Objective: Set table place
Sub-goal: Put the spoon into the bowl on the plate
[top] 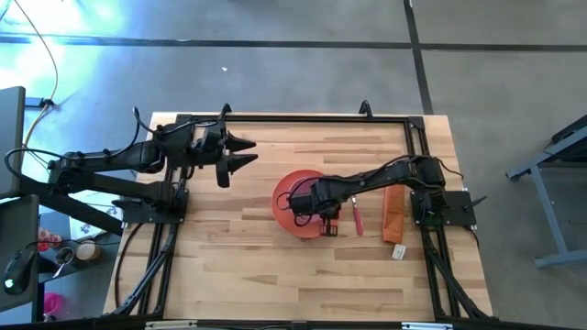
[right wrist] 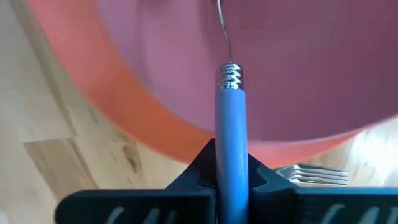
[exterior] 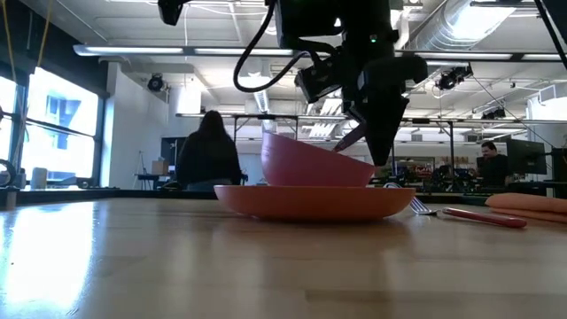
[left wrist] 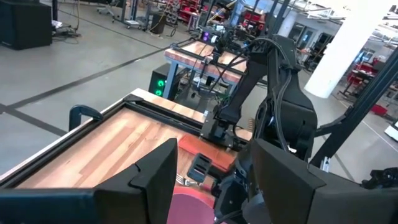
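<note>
- High view: right gripper (top: 307, 203) is working over the orange plate (top: 286, 191) near the middle of the table (top: 238, 247); fork (top: 357, 218) and folded orange cloth (top: 393, 213) are lying just beside the plate. Left gripper (top: 240, 152) is waiting well apart, fingers partly open.
- Low view: pink bowl (exterior: 310, 165) is sitting tilted on the plate (exterior: 310, 202), the right arm reaching down behind it; no writing readable.
- Left wrist view: own fingers (left wrist: 155, 177) are standing partly open, holding nothing; no label legible.
- Right wrist view: fingers are clamping the lilac-handled spoon (right wrist: 230, 143), its metal end pointing into the bowl (right wrist: 298, 68). Judgement: the spoon is being placed; keeping it level, clearing the bowl rim and lowering into the bowl before releasing is advisable.
</note>
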{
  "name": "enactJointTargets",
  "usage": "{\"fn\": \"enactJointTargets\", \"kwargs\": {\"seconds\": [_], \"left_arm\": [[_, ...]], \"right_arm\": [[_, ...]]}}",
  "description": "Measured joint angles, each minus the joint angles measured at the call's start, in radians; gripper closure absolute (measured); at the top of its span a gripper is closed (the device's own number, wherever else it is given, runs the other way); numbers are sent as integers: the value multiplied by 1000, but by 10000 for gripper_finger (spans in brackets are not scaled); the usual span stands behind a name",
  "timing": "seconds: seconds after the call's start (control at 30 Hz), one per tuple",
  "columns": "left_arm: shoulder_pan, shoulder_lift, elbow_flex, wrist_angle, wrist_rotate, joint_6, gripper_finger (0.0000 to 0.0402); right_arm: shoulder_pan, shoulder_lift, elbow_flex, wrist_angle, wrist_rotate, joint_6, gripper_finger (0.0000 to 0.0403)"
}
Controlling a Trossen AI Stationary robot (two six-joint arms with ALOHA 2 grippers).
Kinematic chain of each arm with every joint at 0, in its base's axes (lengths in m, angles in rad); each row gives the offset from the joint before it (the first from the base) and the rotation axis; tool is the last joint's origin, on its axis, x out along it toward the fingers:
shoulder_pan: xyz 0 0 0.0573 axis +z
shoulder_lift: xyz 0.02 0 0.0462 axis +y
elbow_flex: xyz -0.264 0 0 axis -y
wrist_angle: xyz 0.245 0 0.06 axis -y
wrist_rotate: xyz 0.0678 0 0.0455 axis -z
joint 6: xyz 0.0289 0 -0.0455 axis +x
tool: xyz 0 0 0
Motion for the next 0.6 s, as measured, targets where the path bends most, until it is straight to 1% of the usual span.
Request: {"fn": "enactJointTargets", "kwargs": {"seconds": [0.1,0.37,0.6], "left_arm": [[0,0,0,0,0,0,206],[0,0,0,2,21,0,206],[0,0,0,2,39,0,206]], "right_arm": [[-7,0,15,-11,-25,-2,402],[-43,-2,102,-29,-21,-47,402],[-73,-2,99,-63,13,-67,402]]}}
